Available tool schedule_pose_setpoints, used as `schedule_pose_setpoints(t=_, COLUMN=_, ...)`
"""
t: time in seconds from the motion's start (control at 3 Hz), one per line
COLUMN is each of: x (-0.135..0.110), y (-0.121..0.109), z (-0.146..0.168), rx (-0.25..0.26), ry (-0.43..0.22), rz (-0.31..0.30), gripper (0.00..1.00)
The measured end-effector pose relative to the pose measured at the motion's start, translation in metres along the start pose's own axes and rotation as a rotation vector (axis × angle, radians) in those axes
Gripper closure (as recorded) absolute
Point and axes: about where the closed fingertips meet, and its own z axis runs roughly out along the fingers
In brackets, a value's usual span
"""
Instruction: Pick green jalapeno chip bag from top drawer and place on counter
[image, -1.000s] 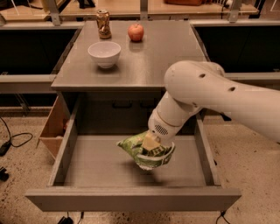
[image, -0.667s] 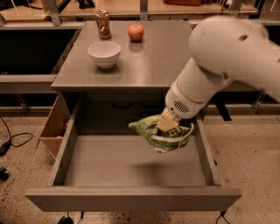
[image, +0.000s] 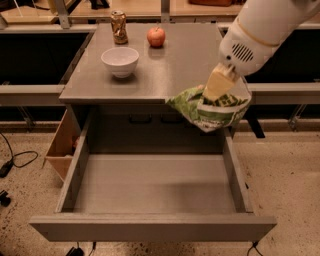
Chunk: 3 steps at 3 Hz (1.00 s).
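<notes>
My gripper (image: 218, 86) is shut on the green jalapeno chip bag (image: 207, 111), a crumpled green foil bag with pale lettering. It holds the bag in the air at the counter's front right edge, above the back right of the open top drawer (image: 150, 187). The drawer's flat grey bottom is bare. The counter (image: 175, 62) is the smooth grey cabinet top behind the drawer. My white arm comes in from the upper right and hides the counter's right corner.
On the counter stand a white bowl (image: 120, 61), a brown can (image: 119, 27) and a red apple (image: 156, 36). A brown cardboard box (image: 62, 145) sits on the floor left of the cabinet. Cables (image: 12, 160) lie on the floor at left.
My gripper has lifted the chip bag out of the drawer, up and to the right, to counter height. The drawer now holds nothing.
</notes>
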Motion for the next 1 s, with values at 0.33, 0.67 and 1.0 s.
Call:
schedule_pose_setpoints(t=0.33, x=-0.019, y=-0.033, z=-0.05, rx=0.066, ry=-0.068, rz=0.045, gripper=1.0)
schedule_pose_setpoints(t=0.67, x=-0.035, y=-0.043, z=-0.088, rx=0.123, ry=-0.144, rz=0.044, gripper=1.0)
schedule_pose_setpoints(t=1.0, x=-0.036, y=-0.044, z=-0.088, rx=0.123, ry=-0.145, rz=0.044, gripper=1.0)
